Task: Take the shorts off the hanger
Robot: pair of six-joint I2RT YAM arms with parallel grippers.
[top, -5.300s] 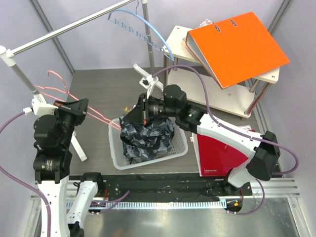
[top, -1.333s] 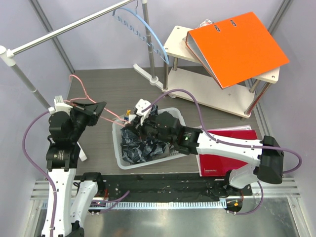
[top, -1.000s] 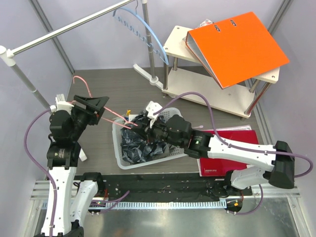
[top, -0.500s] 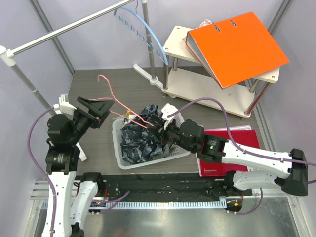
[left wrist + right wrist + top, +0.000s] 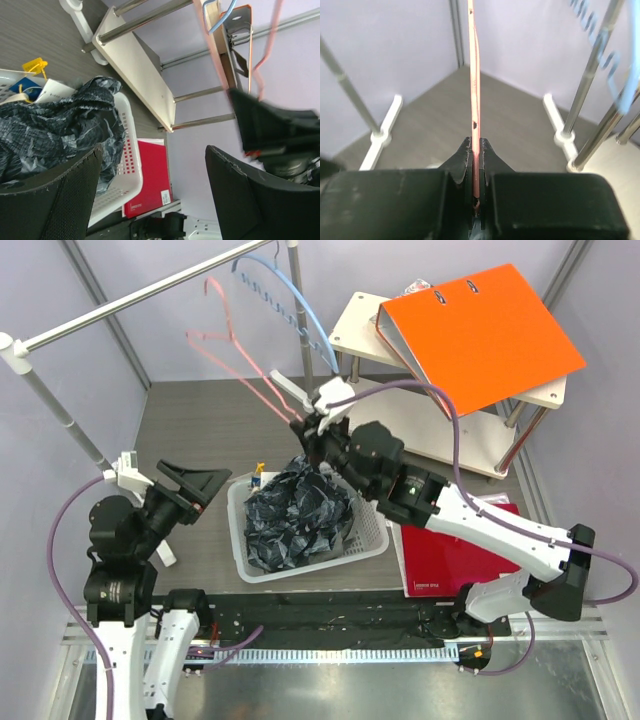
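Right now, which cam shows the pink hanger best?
Top external: nearly the whole hanger shows, hook to bar, held up by the right gripper. Right wrist sees it only as one wire, edge-on between shut jaws. Left wrist catches a blurred pink strip at the upper right.
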